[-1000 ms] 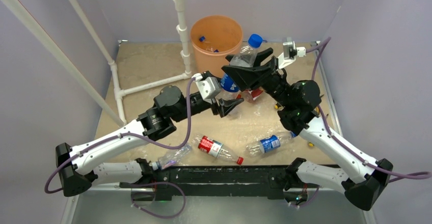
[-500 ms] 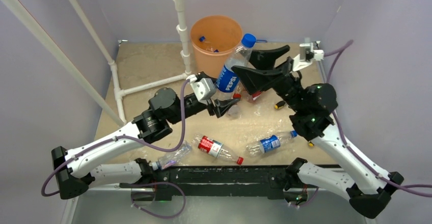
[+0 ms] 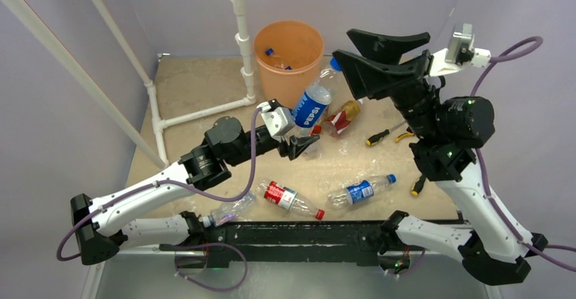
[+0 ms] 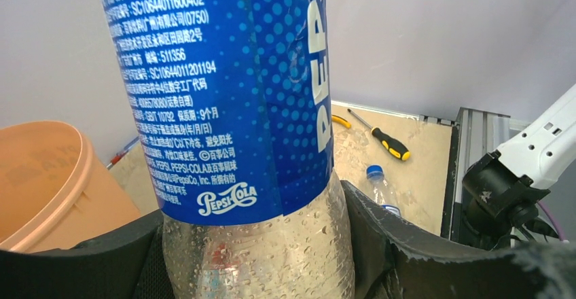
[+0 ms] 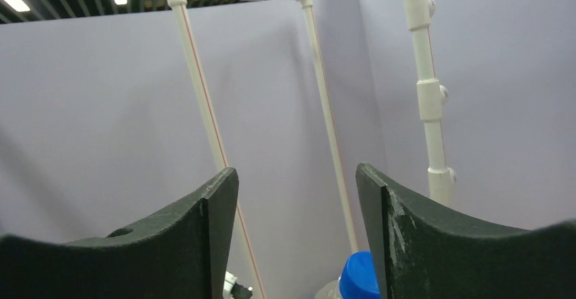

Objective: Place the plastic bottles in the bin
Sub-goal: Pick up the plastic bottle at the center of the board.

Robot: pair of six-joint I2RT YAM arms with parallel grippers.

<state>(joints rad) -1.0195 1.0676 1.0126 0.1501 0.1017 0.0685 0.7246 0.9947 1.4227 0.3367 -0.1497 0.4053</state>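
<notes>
My left gripper (image 3: 299,143) is shut on the base of a blue-labelled Pepsi bottle (image 3: 310,109), which leans up and right with its blue cap (image 3: 335,63) beside the orange bin (image 3: 262,54). In the left wrist view the bottle (image 4: 231,109) fills the space in my left gripper (image 4: 251,244). My right gripper (image 3: 343,44) hangs open above the cap, holding nothing; its wrist view shows the open right gripper (image 5: 295,177) with the cap (image 5: 358,275) below. On the table lie a red-labelled bottle (image 3: 292,198), a blue-labelled one (image 3: 360,191) and an amber one (image 3: 343,117).
A clear bottle (image 3: 231,208) lies at the near edge by the left arm. Blue-capped bottles (image 3: 272,52) sit inside the bin. Screwdrivers (image 3: 377,136) lie at the right. A white pipe frame (image 3: 241,37) stands left of the bin.
My right gripper has let go of the Pepsi bottle, opened, and risen up and to the right. The bottle stays in my left gripper, still leaning with its cap by the bin.
</notes>
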